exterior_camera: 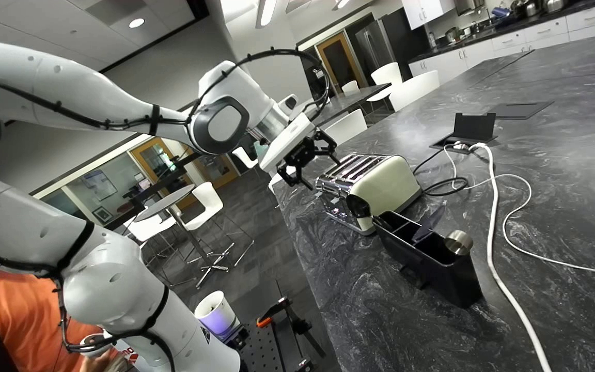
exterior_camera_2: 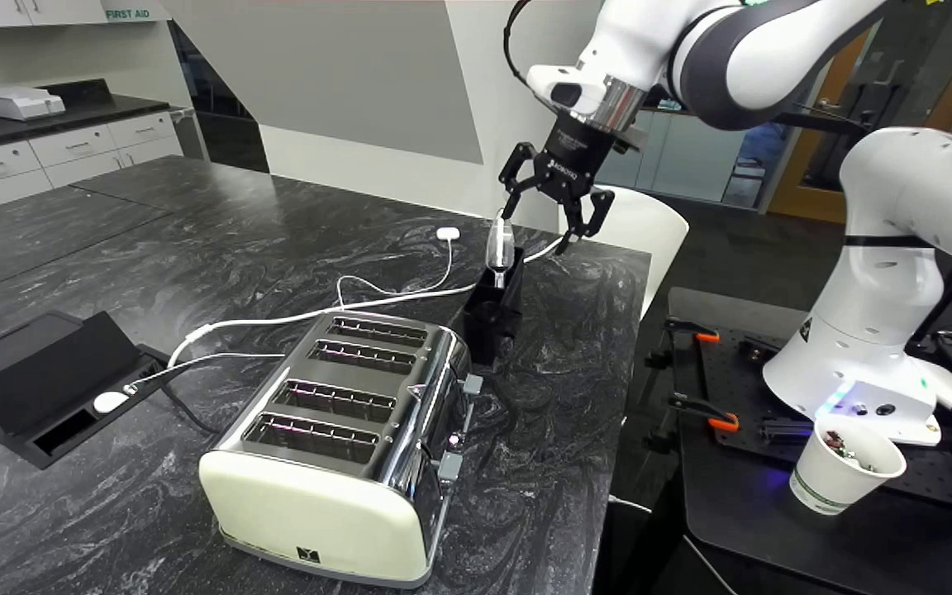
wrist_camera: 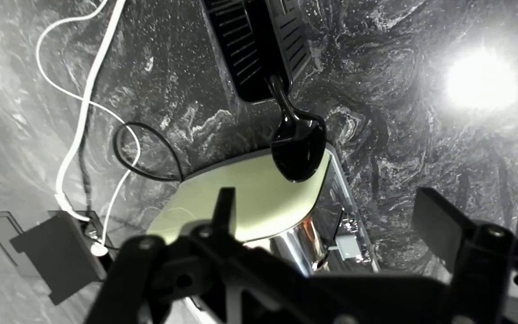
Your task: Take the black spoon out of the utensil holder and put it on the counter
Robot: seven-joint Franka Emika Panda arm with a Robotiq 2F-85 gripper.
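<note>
The black spoon [exterior_camera: 358,205] stands in the end compartment of the black utensil holder [exterior_camera: 432,274], its bowl sticking out and leaning toward the toaster. In the wrist view the spoon [wrist_camera: 298,148] shows clearly, its handle running down into the holder [wrist_camera: 238,40]. In an exterior view the holder [exterior_camera_2: 483,343] stands behind the toaster, and the spoon is hard to tell from it. My gripper [exterior_camera: 324,174] is open and empty, above the counter [exterior_camera: 561,217] and apart from the spoon. Its fingers [wrist_camera: 326,200] are wide apart in the wrist view; it also shows in an exterior view [exterior_camera_2: 534,231].
A cream and silver toaster [exterior_camera_2: 311,496] stands beside the holder. A silver utensil [exterior_camera: 458,242] and a dark blade [exterior_camera: 429,226] also stick out of the holder. White cables [exterior_camera: 494,222] run past to an open socket lid [exterior_camera: 474,126]. The counter edge [exterior_camera_2: 629,372] is close.
</note>
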